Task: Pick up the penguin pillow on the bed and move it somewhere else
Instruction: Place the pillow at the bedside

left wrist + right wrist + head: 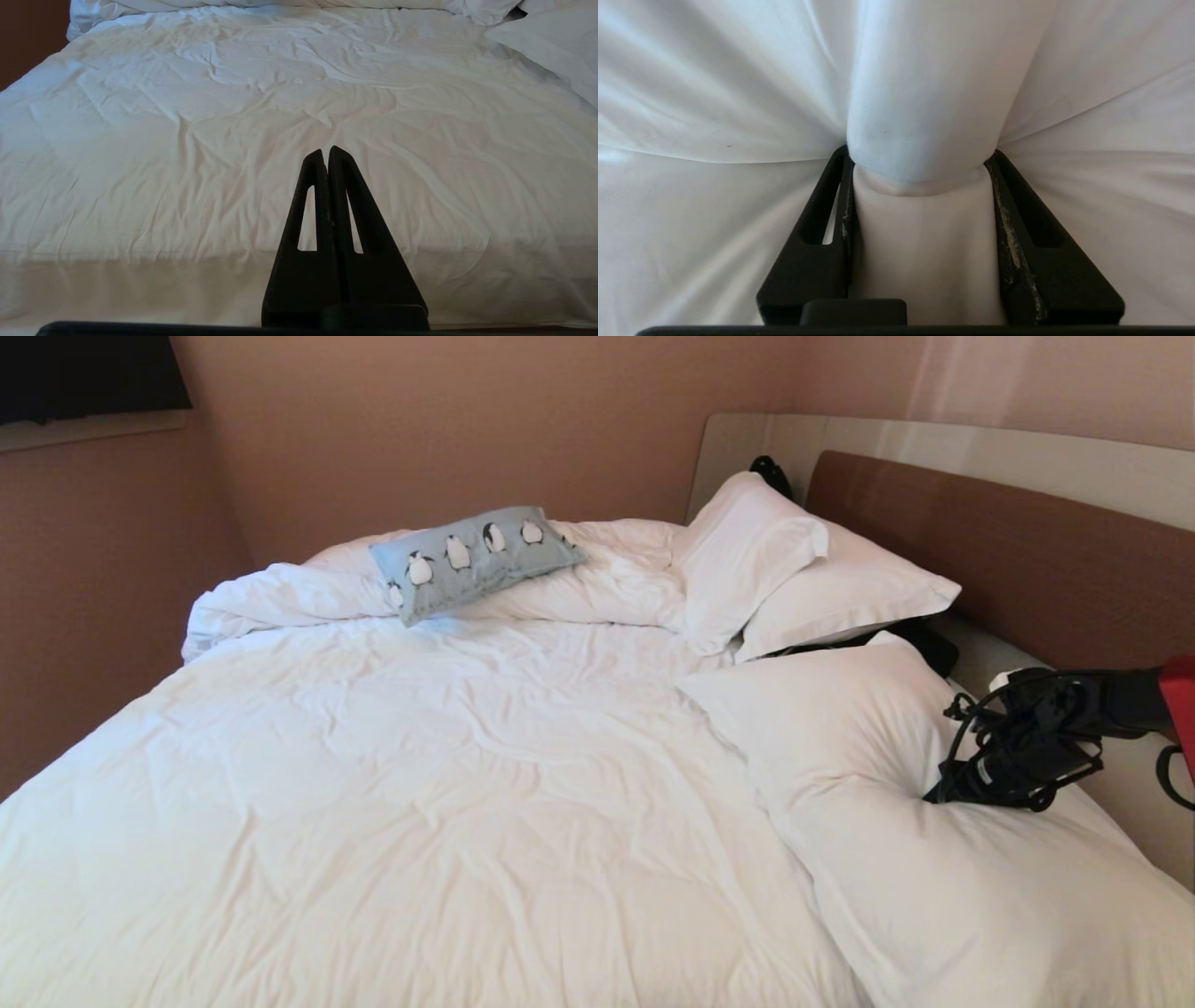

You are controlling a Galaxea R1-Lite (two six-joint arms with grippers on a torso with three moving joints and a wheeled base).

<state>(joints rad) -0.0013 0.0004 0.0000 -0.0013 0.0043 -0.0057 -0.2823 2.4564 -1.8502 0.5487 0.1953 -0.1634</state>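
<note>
Right wrist view: your right gripper (920, 158) pinches a fold of plain white pillow (924, 84), not the light-blue penguin-printed cushion (474, 560), which lies well beyond it across the white-duvet bed (420, 784). Release before reaching there.

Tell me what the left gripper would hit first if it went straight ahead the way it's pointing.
Probably the white duvet on the bed: the left gripper, fingers shut, points across its rumpled top. Nothing else shows in that line, though depth is unclear.
</note>
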